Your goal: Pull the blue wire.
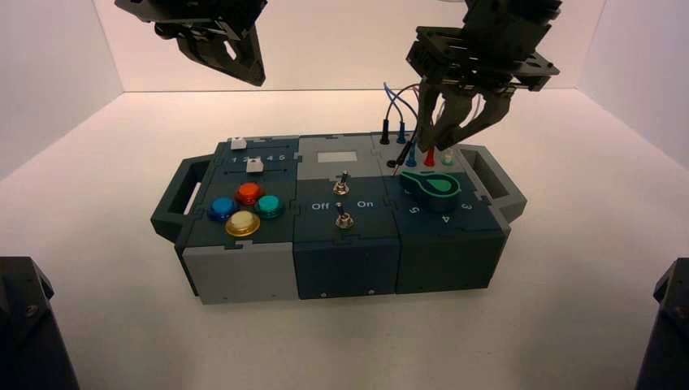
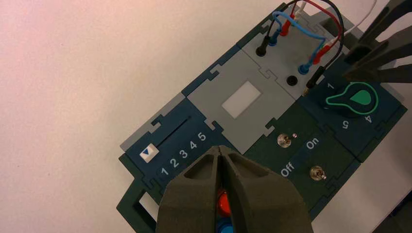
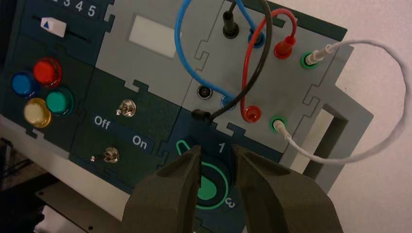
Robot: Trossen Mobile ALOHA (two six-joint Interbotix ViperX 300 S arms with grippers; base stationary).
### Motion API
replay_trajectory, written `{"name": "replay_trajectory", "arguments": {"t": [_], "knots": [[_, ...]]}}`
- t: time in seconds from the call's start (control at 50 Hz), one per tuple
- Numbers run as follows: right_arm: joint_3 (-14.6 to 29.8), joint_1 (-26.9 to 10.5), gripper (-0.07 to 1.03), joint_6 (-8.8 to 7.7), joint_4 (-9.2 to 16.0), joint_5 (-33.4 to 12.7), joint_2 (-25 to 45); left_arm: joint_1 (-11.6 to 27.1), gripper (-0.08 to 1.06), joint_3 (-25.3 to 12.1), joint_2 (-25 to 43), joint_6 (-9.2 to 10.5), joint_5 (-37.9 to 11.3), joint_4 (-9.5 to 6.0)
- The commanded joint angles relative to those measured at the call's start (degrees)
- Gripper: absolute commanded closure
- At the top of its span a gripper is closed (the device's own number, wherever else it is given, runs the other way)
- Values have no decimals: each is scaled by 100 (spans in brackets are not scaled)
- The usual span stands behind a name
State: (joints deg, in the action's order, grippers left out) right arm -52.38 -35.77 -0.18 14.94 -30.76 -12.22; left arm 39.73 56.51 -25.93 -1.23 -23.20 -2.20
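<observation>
The blue wire (image 3: 178, 48) arches over the box's grey wire panel, with both blue plugs seated, one at the panel's back (image 3: 256, 39) and one at its front (image 3: 228, 102). From the left wrist view, the blue wire (image 2: 296, 30) shows among the other leads. My right gripper (image 1: 455, 134) hangs open just above the wires and plugs, touching none of them. In its own view the open fingers (image 3: 216, 150) frame the green knob (image 3: 214, 182). My left gripper (image 1: 248, 69) is parked high at the back left, shut and empty.
A black wire has one plug (image 3: 201, 115) lying loose beside an empty socket (image 3: 205, 91). A red wire (image 3: 250, 63) and a white wire (image 3: 388, 131) are plugged in close by. Two toggle switches (image 3: 128, 108), coloured buttons (image 1: 244, 207) and a slider (image 3: 53, 26) lie further left.
</observation>
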Motion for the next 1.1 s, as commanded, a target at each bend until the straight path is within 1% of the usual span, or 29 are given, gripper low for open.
{"name": "replay_trajectory", "arguments": {"t": [0.02, 0.36, 0.68, 0.84, 1.02, 1.1], "knots": [[237, -35, 62, -9, 18, 35, 132, 26, 101, -158, -35, -18, 0, 0], [431, -35, 62, -9, -18, 185, 554, 26, 101, -158, -35, -26, -70, -9], [659, 53, 62, -9, -105, 202, 659, 26, 101, -158, -62, -26, -70, 0], [703, 149, 62, -18, -132, 202, 686, 35, 101, -158, -79, -26, -79, 0], [738, 158, 62, -18, -176, 193, 809, 35, 101, -167, -79, -26, -70, -9], [765, 158, 64, -9, -176, 193, 896, 35, 101, -167, -79, -26, -79, -9]]}}
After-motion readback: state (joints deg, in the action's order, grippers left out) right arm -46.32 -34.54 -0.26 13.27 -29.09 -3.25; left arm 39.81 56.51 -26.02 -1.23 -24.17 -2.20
